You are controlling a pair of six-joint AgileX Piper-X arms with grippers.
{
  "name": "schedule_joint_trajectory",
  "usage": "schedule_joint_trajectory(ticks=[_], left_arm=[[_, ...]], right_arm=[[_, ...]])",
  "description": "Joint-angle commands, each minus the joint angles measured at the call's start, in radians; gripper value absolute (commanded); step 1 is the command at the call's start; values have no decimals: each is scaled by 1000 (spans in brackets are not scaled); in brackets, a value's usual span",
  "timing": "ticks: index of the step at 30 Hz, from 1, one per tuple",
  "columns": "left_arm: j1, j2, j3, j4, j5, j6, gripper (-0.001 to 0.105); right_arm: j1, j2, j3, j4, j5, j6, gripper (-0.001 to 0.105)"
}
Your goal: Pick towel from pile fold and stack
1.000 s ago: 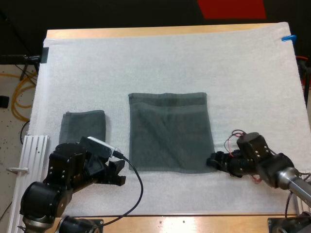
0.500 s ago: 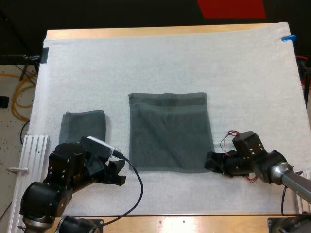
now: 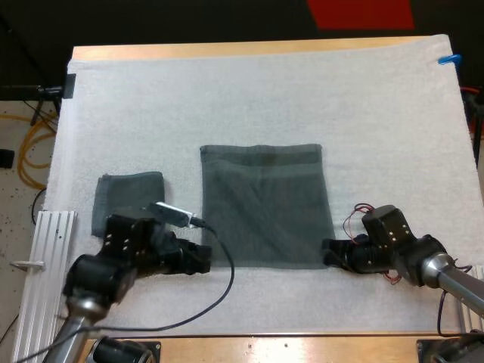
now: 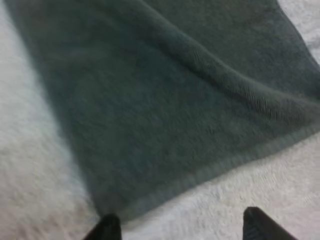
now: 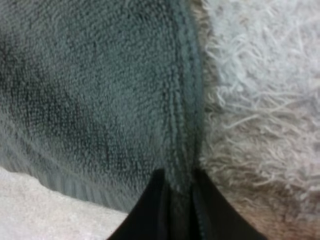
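Towel corner at left hand (image 4: 182, 226)
Dark grey-green towel (image 4: 165, 100) spread on white mat (image 4: 30, 165), a soft ridge across it. Fingers (image 4: 107, 227) stand apart, clear of cloth, one tip just beside the hemmed corner.

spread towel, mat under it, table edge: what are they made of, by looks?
Spread towel: dark grey-green terry, probably cotton; matte looped pile and a stitched hem in the right wrist view. White mat: fuzzy fibrous fabric, loose strands beside that hem; fibre unclear. Table: light wood or wood-look laminate, smooth bare strip at the far edge.
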Motion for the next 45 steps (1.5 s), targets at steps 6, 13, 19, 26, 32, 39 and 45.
schedule_joint_trajectory(ticks=[6,13,19,26,32,39,45], left_arm=[[-1,165,70,-141,26,-84,53],[-1,393,73,-271,26,-121,53],[-1,534,73,-282,11,-125,53],[-1,605,73,-330,85,-123,42],[-1,608,73,-324,150,-97,0],[-6,527,71,-112,250,21,0],[-6,369,71,52,252,79,0]], right_arm=[[1,2,1,9,1,-26,0],[1,2,1,9,1,-26,0],[1,2,1,9,-4,-26,0],[1,2,1,9,-9,-26,0],[1,1,1,9,-22,-34,0],[3,-124,1,106,-22,-34,0],[3,-301,1,231,-22,-29,0]])
